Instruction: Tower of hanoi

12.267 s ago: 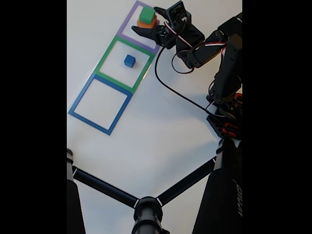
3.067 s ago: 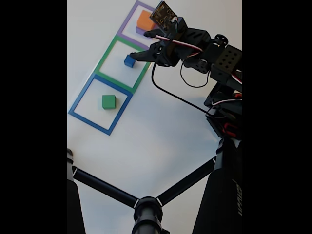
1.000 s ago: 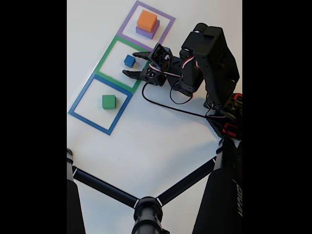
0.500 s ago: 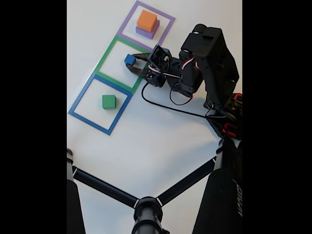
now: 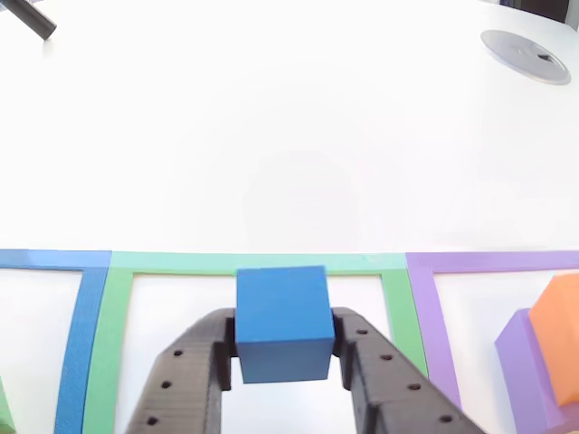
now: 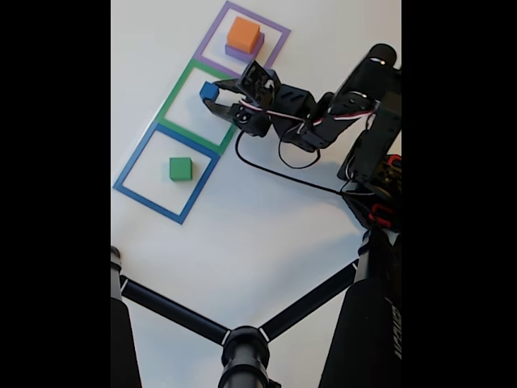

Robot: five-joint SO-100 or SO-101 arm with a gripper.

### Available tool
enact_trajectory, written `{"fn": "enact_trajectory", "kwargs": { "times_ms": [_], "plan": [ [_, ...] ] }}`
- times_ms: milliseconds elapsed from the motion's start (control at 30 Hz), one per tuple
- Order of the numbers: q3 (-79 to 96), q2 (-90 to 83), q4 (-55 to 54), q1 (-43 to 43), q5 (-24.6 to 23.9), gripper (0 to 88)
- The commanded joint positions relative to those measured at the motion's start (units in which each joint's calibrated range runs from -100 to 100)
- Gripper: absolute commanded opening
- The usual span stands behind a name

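Fixed view: black claw (image 6: 216,96) clamped on small blue cube (image 6: 209,91) above green-bordered square (image 6: 173,105). Step: transfer. Next, likely: onto green cube (image 6: 180,168).

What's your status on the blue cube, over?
Gripper shut on blue cube, over green square. Green cube in blue square. Orange block on purple block. Nothing in the way.

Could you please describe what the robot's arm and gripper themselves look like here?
The arm is black, built of blocky segments, with thin red and white wires along it and a black cable trailing over the white table. Red parts show near its base. The gripper is matte black plastic; in the other view its two fingers are broad, with rows of small round holes.
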Motion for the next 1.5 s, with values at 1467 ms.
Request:
{"fn": "enact_trajectory", "kwargs": {
  "times_ms": [1467],
  "plan": [
    [-71.60, -57.42, 132.15, -32.27, -3.70, 0.1]
  ]
}}
